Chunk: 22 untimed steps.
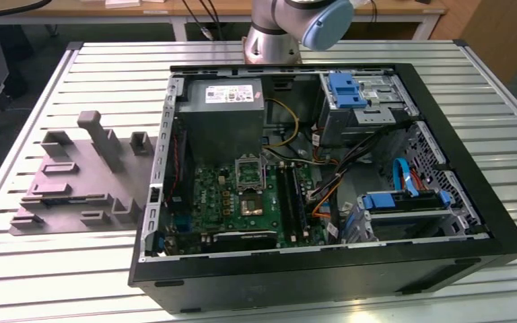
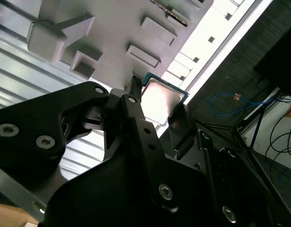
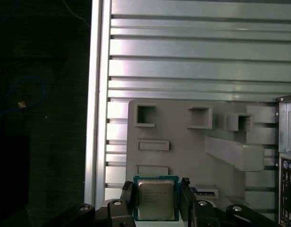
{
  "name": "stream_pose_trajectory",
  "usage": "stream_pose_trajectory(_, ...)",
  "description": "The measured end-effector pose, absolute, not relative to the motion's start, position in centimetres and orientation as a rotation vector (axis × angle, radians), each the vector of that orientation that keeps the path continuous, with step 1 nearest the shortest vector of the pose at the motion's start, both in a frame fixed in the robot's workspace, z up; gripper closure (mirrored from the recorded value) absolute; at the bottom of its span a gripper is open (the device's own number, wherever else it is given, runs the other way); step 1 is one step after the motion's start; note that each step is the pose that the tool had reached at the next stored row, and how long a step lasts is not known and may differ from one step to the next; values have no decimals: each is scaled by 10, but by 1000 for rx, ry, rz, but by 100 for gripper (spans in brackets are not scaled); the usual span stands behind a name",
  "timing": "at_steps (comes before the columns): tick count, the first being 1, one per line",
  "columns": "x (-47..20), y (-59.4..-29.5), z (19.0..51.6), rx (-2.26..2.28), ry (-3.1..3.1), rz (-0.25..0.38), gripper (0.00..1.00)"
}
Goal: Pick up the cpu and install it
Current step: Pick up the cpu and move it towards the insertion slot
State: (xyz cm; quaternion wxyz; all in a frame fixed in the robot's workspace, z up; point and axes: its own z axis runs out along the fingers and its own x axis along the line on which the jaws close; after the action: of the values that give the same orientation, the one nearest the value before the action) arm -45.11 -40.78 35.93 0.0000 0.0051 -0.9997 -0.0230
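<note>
Grips the cpu (image 3: 155, 203) by two opposite edges, gripper (image 3: 156, 187) clenched on it, metal top facing the first wrist view. Holds it over the grey fixture plate (image 3: 183, 151) on the slatted tabletop (image 3: 183, 56).

An open black computer case (image 1: 285, 282) lies on the slatted metal surface (image 1: 52, 282), with a green circuit board (image 1: 209, 192) inside. A grey moulded tray (image 1: 83, 178) sits just beside it, toward the exterior view's left.

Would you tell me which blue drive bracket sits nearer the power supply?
The upper blue bracket, level with the grey power supply; the other bracket sits lower, farther away.
</note>
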Motion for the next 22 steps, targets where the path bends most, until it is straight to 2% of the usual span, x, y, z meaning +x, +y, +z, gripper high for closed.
stream_pose_trajectory(22,-451,-408,371,16,-3141,-72,53)
